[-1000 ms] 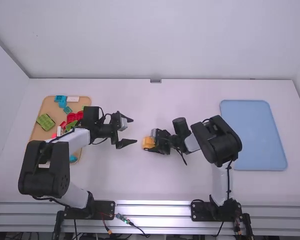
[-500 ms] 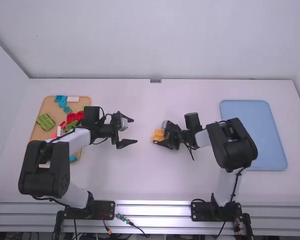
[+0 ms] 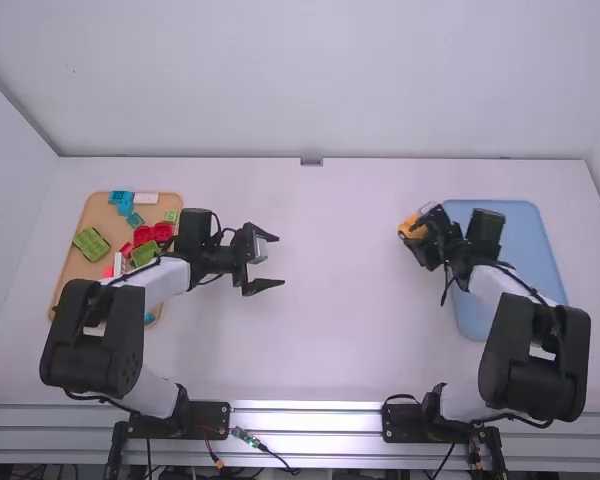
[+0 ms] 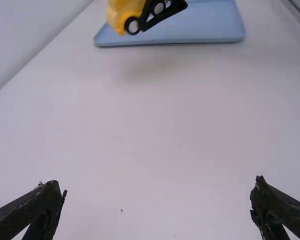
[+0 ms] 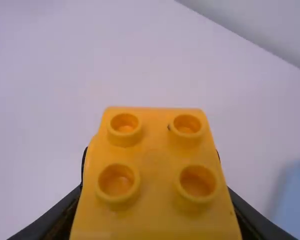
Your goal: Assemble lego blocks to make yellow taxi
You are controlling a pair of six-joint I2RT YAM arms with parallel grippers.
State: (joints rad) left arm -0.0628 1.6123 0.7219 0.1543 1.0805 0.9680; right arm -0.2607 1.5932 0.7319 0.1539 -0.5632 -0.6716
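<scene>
- Twelve is the far edge of the white table point(image 3: 320, 340), and out at two o'clock from its middle we have the star of the show: a small toy taxi of yellow plastic blocks point(image 3: 409, 226), up in the air!
- The black two-finger right gripper point(image 3: 417, 236) has it, clamped on its sides, just off the blue tray's ten o'clock edge.
- Lovely look from the left wrist view: the taxi hangs tilted, dark round wheels with pale hubs point(image 4: 132, 25) showing, a soft shadow on the table.
- And in the right wrist view, four hollow round studs point(image 5: 197, 182) stand up on its yellow block.
- Across at ten o'clock, close to the middle, the black two-finger left gripper point(image 3: 281, 260) is spread wide, nothing between its fingers.
- At three o'clock lies the flat light-blue plastic tray point(image 3: 530, 230), the right arm point(image 3: 535, 350) passing over it.
- At nine o'clock sits the tan tray point(image 3: 98, 217), loaded with blocks.
- Round that tray's own dial: blue plastic blocks point(image 3: 121, 198) at twelve, a white plastic block point(image 3: 146, 198) at one, red plastic blocks point(image 3: 152, 234) at two, a big green studded block point(image 3: 91, 243) at ten.
</scene>
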